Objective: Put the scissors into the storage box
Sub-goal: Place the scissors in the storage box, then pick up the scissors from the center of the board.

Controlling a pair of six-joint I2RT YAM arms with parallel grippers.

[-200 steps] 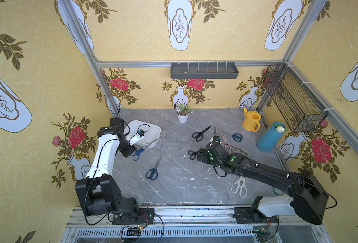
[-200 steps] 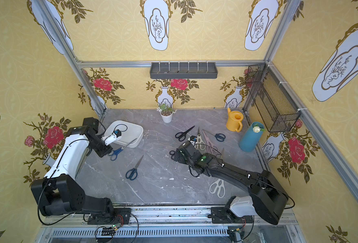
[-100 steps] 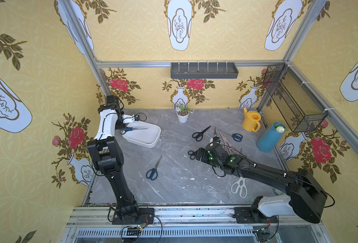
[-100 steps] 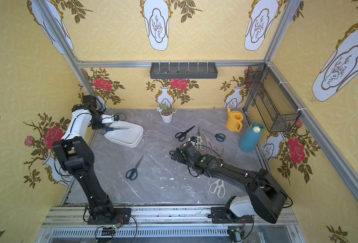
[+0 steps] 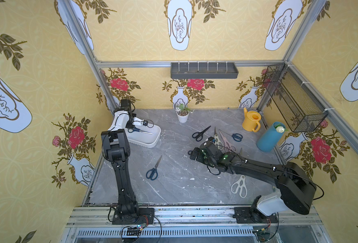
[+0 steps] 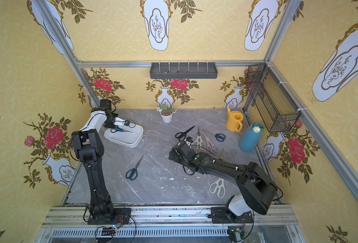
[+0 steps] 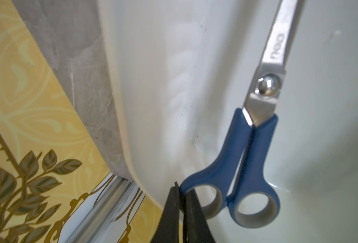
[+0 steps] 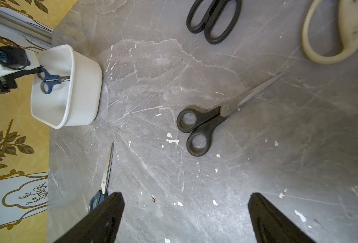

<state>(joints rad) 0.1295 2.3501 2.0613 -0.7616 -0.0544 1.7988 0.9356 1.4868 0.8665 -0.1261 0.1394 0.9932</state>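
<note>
Two hands, two jobs. Your left hand (image 7: pixel 182 189) is clenched on one finger ring of the blue-handled scissors (image 7: pixel 251 147). That pair hangs inside the walls of the white storage box (image 5: pixel 147 143) at the far left of the tabletop (image 5: pixel 174 185), with the blades running along the box's long side toward the right. The drop turns on that alignment: the pair should fit lengthwise, so a plain release looks enough. You cannot tell from the wrist view whether the blades already touch the box floor.

Your right hand (image 8: pixel 186 195) is spread wide and empty, low over the middle of the tabletop. Just ahead of its fingers (image 8: pixel 102 218) lies a black-handled pair (image 8: pixel 203 124), rings toward the hand and blades slanting away toward the cream shears (image 8: pixel 350 27). This arm is much the nearer one to it. In both top views the hand covers that pair almost wholly.

A navy pair (image 5: pixel 152 171) lies near left, between the two arms. In the right wrist view a finger cuts off its rings. Behind the right forearm one blade tip (image 5: pixel 240 151) pokes out, its handles hidden.
</note>
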